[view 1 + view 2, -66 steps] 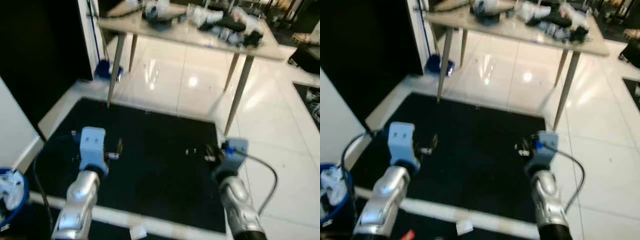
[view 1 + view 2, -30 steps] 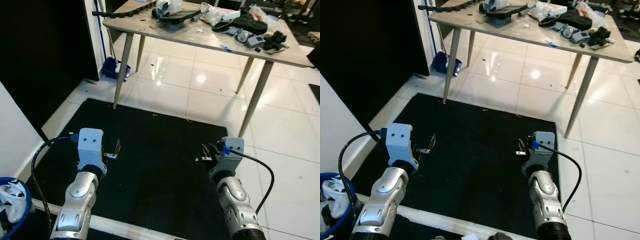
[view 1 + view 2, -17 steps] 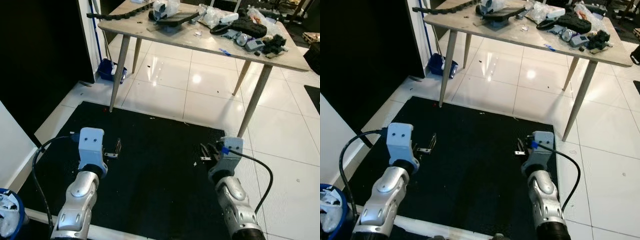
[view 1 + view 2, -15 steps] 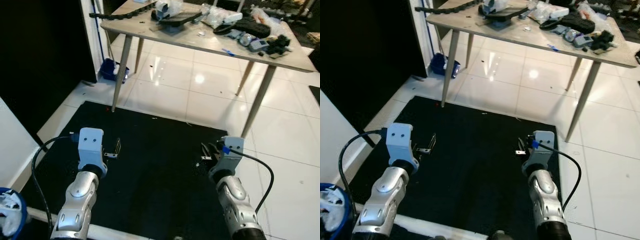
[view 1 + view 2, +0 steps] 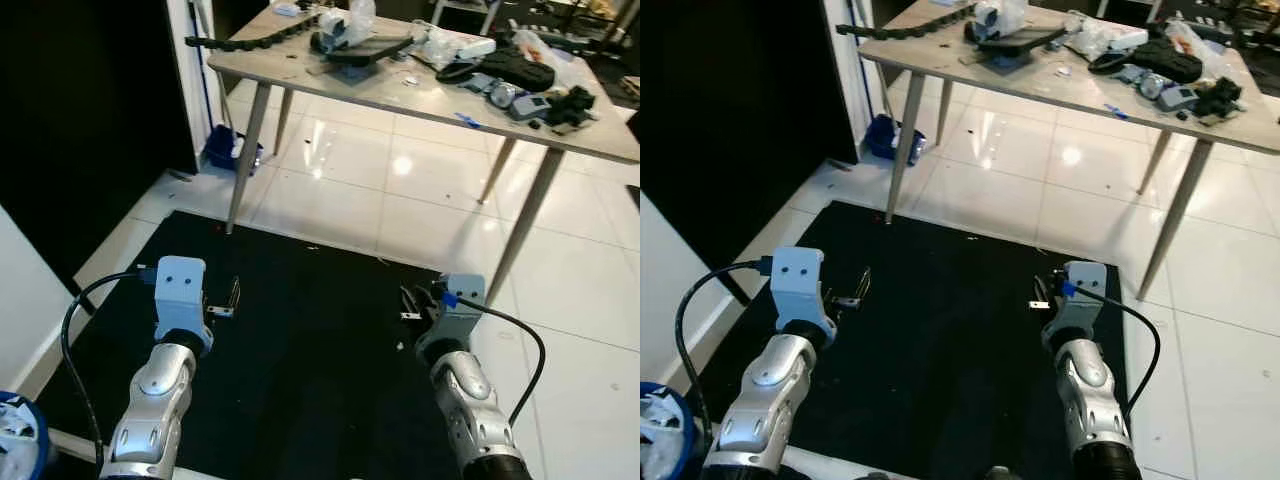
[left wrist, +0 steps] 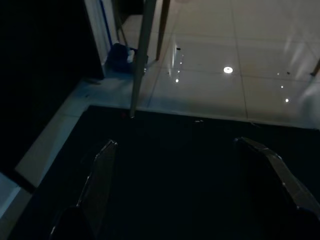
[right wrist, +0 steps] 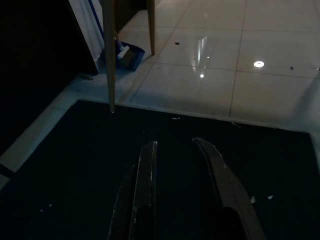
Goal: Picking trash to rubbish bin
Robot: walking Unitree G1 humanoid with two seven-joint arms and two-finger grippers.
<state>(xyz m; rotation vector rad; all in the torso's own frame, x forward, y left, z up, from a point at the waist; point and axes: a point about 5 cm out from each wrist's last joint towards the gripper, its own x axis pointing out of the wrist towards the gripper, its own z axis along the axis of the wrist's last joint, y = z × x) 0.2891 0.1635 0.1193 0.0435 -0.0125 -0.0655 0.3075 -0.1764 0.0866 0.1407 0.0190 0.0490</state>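
The blue rubbish bin [image 5: 685, 420] shows at the lower left edge, with white trash [image 5: 654, 432] inside it. My left gripper [image 5: 232, 297] is held open over the left part of the black mat [image 5: 300, 350]; its fingers [image 6: 102, 170] stand wide apart with nothing between them. My right gripper [image 5: 408, 303] hovers over the mat's right part. Its fingers [image 7: 147, 170] are shut to a narrow gap and hold nothing. A few tiny white scraps [image 7: 252, 200] lie on the mat close to the right gripper.
A wooden table [image 5: 300, 75] on thin legs stands ahead on the white tiled floor [image 5: 400, 190], its top cluttered with several objects. A blue dustpan [image 5: 228, 150] lies by the table's left leg [image 5: 243, 160]. A dark opening and a white wall are on the left.
The camera has moved, so the table sits a little lower and the bin has slid further toward the lower left corner. Both arms have moved along with the camera, and neither gripper's fingers have opened or closed.
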